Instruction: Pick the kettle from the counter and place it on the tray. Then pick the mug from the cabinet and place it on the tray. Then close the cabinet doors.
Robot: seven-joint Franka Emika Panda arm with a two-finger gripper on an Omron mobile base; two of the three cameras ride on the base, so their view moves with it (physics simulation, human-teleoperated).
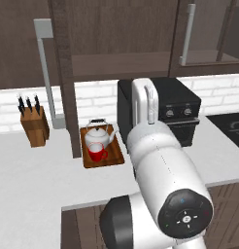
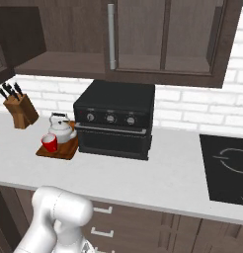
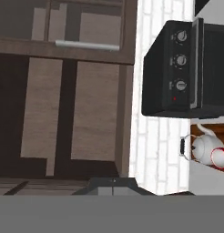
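The white-grey kettle (image 1: 99,133) and the red mug (image 1: 96,152) stand together on the reddish-brown tray (image 1: 111,158), on the counter (image 1: 39,180) left of the oven. The right base view shows the kettle (image 2: 61,130), mug (image 2: 49,143) and tray (image 2: 66,149) at the left. The cabinet (image 1: 121,61) shelf lies bare. Its left door (image 1: 67,73) stands swung out, edge-on, and the right door (image 1: 204,34) looks closed. My gripper (image 3: 114,184) is up in front of the cabinet, its tips merged into one dark shape, holding nothing. In the rolled hand view, kettle (image 3: 202,148) and mug (image 3: 219,157) sit at the right edge.
A black countertop oven (image 1: 160,109) stands right of the tray, under the cabinet. A wooden knife block (image 1: 34,125) is at the left by the wall. A dark cooktop (image 2: 227,165) lies in the counter at the right. Long grey bar handles (image 1: 188,34) hang on the doors.
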